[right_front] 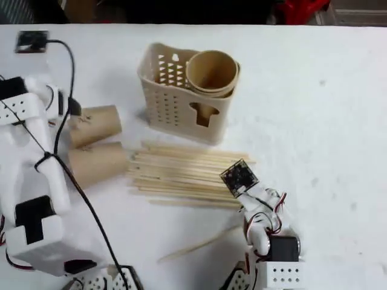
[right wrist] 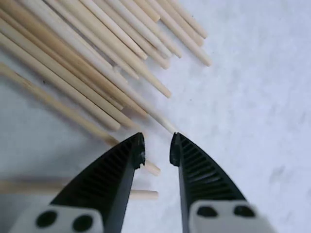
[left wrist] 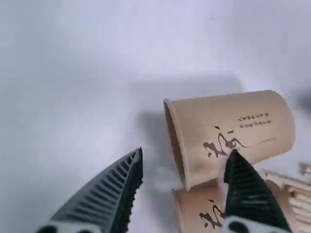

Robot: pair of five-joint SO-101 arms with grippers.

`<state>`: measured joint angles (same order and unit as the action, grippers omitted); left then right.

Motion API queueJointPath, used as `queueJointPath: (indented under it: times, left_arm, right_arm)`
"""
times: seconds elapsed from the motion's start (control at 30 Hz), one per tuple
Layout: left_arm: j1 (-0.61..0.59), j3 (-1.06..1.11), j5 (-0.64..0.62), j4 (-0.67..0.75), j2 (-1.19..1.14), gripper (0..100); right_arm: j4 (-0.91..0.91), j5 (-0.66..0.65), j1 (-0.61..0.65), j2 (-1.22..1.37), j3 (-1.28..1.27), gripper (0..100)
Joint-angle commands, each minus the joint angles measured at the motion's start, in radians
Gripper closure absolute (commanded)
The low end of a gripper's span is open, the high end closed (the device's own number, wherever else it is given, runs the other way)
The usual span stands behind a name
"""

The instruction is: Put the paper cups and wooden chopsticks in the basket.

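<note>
While the left gripper (left wrist: 187, 154) hangs spread wide over two toppled paper cups (right_front: 94, 127) beside the basket (right_front: 181, 106), the right gripper (right wrist: 157, 145) — jaws slightly parted, empty — sits at the wooden chopsticks (right_front: 181, 175).

White desk (right_front: 329, 103). Basket (right_front: 172, 106) upright, far side. Two paper cups (right_front: 95, 126) on their sides, touching, just beside it. Chopsticks (right_front: 181, 175) piled in front; one stray chopstick (right_front: 196, 244) lies apart. Black cable (right_front: 68, 72) trails across.
</note>
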<state>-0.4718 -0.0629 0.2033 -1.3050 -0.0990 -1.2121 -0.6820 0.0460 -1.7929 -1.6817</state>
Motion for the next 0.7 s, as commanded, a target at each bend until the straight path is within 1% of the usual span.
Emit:
queueJointPath:
  times: [0.0,0.17,0.33,0.47,0.67]
  left_arm:
    - [-0.027,-0.002,-0.141,0.031,0.031,71]
    - [-0.025,-0.011,-0.183,0.032,-0.071,71]
    - [-0.027,-0.011,-0.23,0.08,-0.16,71]
    - [-0.022,-0.011,-0.255,0.115,-0.193,71]
    - [0.024,-0.044,-0.273,0.083,-0.193,71]
  right_arm:
    - [0.01,-0.009,-0.005,-0.007,-0.008,90.5]
    - [0.01,-0.009,-0.005,-0.007,-0.008,90.5]
    - [0.01,-0.009,-0.005,-0.007,-0.008,90.5]
    - [0.01,-0.011,-0.005,-0.007,-0.008,90.5]
    - [0.01,-0.011,-0.005,-0.007,-0.008,90.5]
